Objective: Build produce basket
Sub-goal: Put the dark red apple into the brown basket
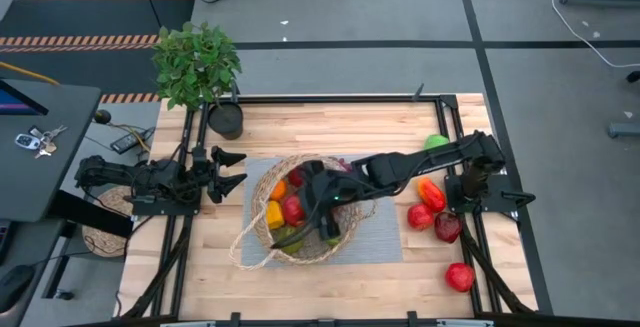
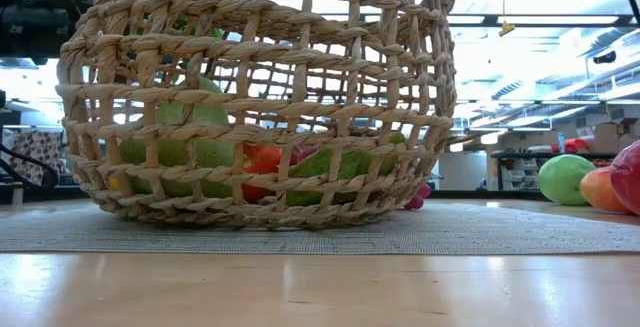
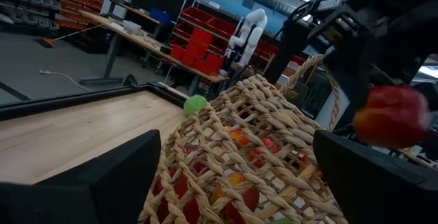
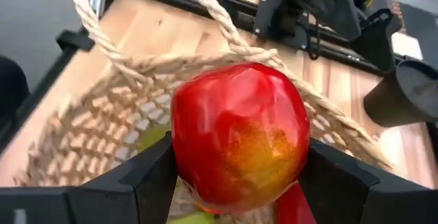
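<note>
The wicker basket (image 1: 300,217) stands on a grey mat (image 1: 385,237) in the middle of the table, and its thin handle (image 1: 245,252) loops toward the near left. It holds several pieces of produce (image 2: 200,152). My right gripper (image 4: 239,183) is over the basket's opening and is shut on a red apple with a yellow patch (image 4: 239,138). The apple also shows in the left wrist view (image 3: 393,114). My left gripper (image 1: 228,172) waits open and empty just left of the basket. My right gripper pinches the red apple between its two fingers (image 4: 154,176), one on each side of the apple's lower half (image 4: 188,162). The fingers slant down from the table's right. The apple is lifted clear above the basket's inside.
More produce lies right of the mat: a green apple (image 1: 435,142), a red-orange pepper (image 1: 431,193), two red pieces (image 1: 420,217) and a red apple (image 1: 460,277) near the front. A potted plant (image 1: 197,62) in a black pot (image 1: 226,119) stands at the far left.
</note>
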Robot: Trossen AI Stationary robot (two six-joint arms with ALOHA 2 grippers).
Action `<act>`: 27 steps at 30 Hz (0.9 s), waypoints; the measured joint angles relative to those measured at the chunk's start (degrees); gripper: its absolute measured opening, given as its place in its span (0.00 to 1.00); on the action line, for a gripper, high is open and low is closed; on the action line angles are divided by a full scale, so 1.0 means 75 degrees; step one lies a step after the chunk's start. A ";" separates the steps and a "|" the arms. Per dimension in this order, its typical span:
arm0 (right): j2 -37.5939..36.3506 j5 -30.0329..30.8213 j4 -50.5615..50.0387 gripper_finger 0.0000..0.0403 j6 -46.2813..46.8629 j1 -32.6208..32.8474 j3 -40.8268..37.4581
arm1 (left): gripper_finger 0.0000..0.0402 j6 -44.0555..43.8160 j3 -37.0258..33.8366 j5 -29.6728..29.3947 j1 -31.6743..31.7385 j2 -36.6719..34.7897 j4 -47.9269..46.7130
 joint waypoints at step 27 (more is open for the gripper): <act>-0.0015 0.1374 -0.0421 0.72 -0.6967 0.0088 -0.0167 | 0.97 0.0000 0.0000 0.0000 0.0000 -0.0003 0.0000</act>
